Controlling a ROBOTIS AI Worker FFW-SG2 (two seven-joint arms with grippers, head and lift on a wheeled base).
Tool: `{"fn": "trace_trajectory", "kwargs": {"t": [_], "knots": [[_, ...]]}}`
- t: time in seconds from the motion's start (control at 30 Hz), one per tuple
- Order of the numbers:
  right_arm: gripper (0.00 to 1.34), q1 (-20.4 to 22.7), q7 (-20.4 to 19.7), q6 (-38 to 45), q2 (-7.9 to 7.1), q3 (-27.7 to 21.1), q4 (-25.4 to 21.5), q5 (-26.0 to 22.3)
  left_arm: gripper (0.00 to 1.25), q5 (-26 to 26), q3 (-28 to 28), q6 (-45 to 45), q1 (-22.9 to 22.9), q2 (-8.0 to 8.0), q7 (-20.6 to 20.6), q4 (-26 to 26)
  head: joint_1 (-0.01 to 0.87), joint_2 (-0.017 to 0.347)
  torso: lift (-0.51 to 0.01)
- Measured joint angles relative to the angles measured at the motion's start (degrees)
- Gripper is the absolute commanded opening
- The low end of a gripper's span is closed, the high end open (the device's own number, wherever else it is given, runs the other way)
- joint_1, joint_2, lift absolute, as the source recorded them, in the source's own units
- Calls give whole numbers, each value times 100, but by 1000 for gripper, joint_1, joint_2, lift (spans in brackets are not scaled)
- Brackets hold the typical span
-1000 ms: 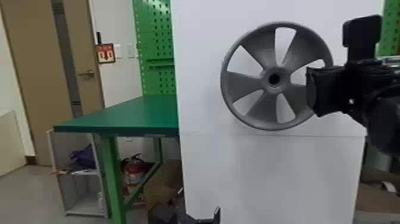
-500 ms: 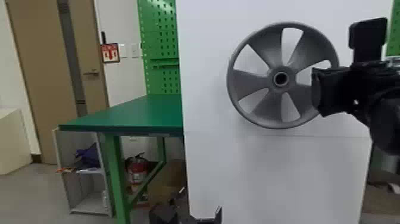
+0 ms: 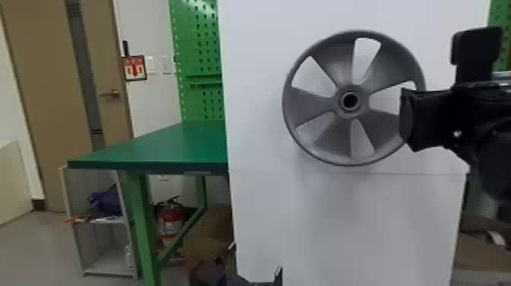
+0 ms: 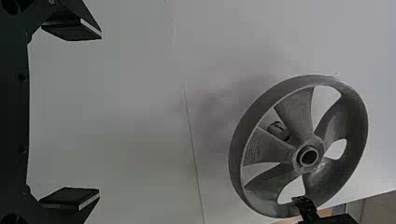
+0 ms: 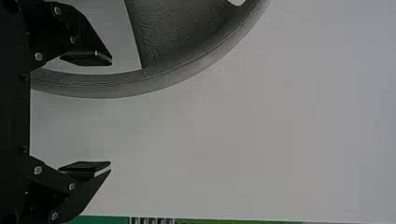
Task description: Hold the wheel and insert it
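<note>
A gray, five-spoked wheel stands on edge before a tall white panel, its round hub facing the robot's head camera, at 2 o'clock from the middle of the head view. The right gripper is at the wheel's rim, between 3 and 4 o'clock from the hub, its two black fingers spread wide and clamped on nothing. In the right wrist view, the curved rim passes close by one finger and through part of the gap, well apart from the other finger; whether the near finger touches it, the pictures cannot tell. The left gripper waits low in the head view, at 7 o'clock from the hub, its fingers also far apart with only bare panel between them, the wheel well apart from its grasp. A small piece shows through an opening between spokes in the left wrist view; what it is cannot be told. Between 8 and 9 o'clock from the hub, a green workbench reaches to the panel's edge, a red fire extinguisher beneath it at 8 o'clock. A green pegboard rises behind at 10 o'clock, and a brown door fills the 9 o'clock side.
</note>
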Motion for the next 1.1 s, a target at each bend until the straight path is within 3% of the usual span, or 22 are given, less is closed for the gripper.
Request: {"fn": "trace_trajectory", "kwargs": {"t": [0.3, 0.73, 1.1], "knots": [[919, 253, 0, -5, 1, 73, -525, -180, 1149, 4, 3, 1, 47, 0, 12, -5, 233, 304, -499], [916, 1334, 0, -14, 1, 161, -1870, -350, 1149, -7, 127, 177, 209, -3, 334, -255, 233, 304, -499], [916, 2106, 0, -20, 1, 178, -2508, -426, 1149, -21, 285, 344, 327, -50, 467, -463, 233, 304, -499]]}}
